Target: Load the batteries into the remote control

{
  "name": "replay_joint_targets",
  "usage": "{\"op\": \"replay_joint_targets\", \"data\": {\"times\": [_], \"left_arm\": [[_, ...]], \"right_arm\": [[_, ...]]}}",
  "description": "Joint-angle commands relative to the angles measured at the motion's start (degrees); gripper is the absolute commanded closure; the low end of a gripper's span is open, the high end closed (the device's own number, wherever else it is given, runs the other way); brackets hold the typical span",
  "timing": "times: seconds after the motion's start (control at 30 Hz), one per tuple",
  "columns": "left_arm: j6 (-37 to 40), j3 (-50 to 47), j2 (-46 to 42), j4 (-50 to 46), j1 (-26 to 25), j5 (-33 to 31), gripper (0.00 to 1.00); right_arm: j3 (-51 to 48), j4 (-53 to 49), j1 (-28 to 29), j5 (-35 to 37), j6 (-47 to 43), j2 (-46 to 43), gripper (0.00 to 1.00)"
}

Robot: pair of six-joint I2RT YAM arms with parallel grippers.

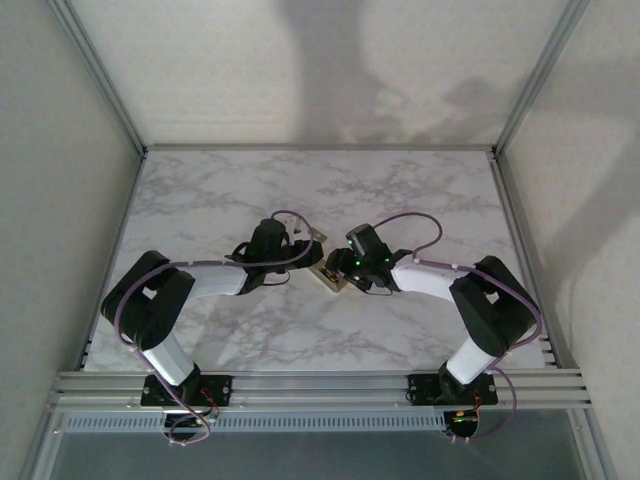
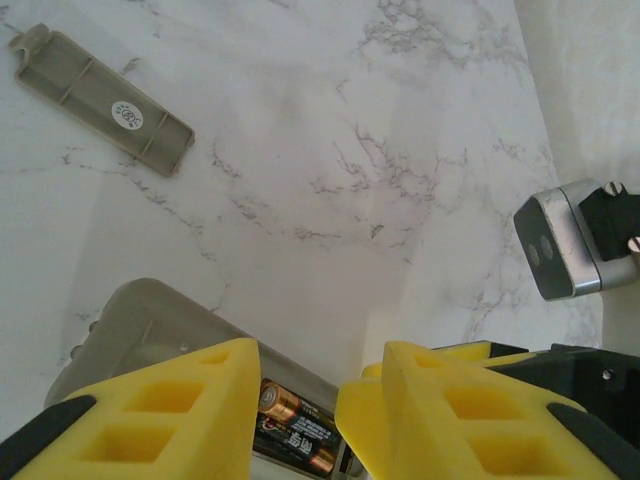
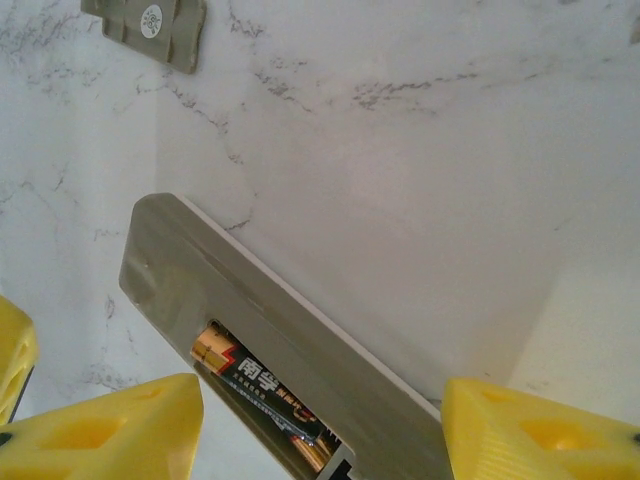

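The remote control [image 3: 190, 270] is found lying back-up near the middle of the table [image 1: 420, 190], about midway between the left and right edges, with its back open. One battery [image 3: 262, 385] is seen seated lengthwise in the open back, its copper-coloured tip turned toward the end of the handset that shows in the right wrist view. A second cell cannot be confirmed, as the rest of the opening is cut off by the fingers and the frame edge. The battery cover [image 2: 100, 98] is noted lying separately on the marble, beyond the remote toward the far edge and apart from it. The left gripper [image 2: 318, 385] is held over the open back with its yellow fingers [image 2: 150, 410] at a moderate gap, straddling the seated cell; no grip on anything is shown. The right gripper [image 3: 320, 400] is set with its fingers [image 3: 110, 430] wide on either side of the remote, nothing held between them. The loading is judged at least partly done: one cell is in, the second is to be verified or inserted, and the cover is not yet refitted, should that be required.
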Motion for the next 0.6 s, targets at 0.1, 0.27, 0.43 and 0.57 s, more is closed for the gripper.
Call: {"op": "replay_joint_targets", "data": {"times": [0.1, 0.27, 0.43, 0.57], "left_arm": [[-0.6, -0.7, -1.0, 2.1, 0.5, 1.0, 0.63], [-0.7, -1.0, -1.3, 2.1, 0.6, 1.1, 0.63], [-0.7, -1.1, -1.3, 2.2, 0.7, 1.1, 0.63], [-0.8, -1.1, -1.3, 2.2, 0.7, 1.1, 0.63]], "right_arm": [[2.2, -2.2, 0.3, 0.8, -2.3, 3.2, 0.35], [2.3, -2.5, 0.6, 0.7, -2.6, 4.6, 0.35], [1.8, -2.6, 0.7, 0.8, -2.7, 5.5, 0.37], [1.3, -2.8, 0.9, 0.9, -2.9, 5.8, 0.38]]}}
